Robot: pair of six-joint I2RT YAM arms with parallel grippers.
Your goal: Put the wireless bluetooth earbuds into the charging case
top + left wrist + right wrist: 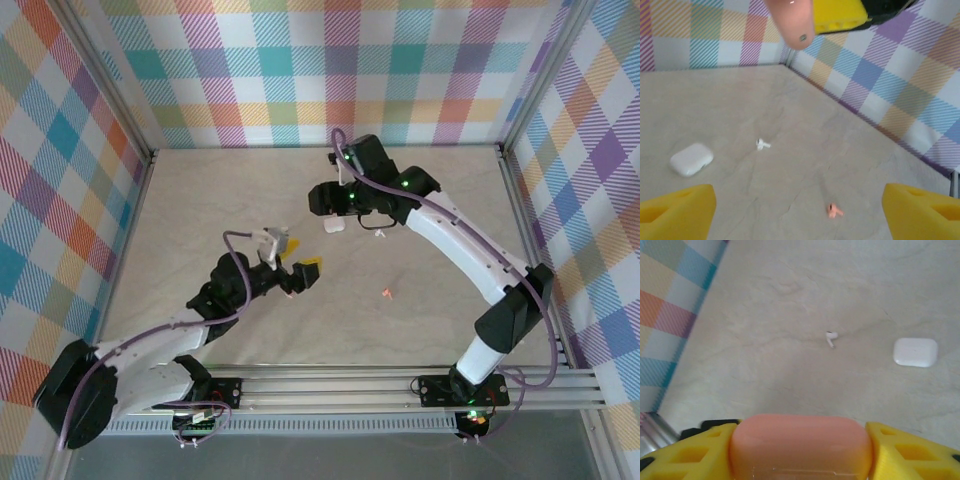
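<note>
Left gripper (800, 217) is spread wide, nothing in it. Out in front on the table (790, 100) sit the white case (691, 159), a white earbud (762, 144) and a pink earbud (834, 210), all apart from each other. Right gripper (801, 452) is clamped on the pink case (800, 437).

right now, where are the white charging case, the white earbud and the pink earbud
white charging case (691, 159), left wrist view, middle of its top face
white earbud (762, 144), left wrist view, on its body
pink earbud (834, 210), left wrist view, on its body
</note>
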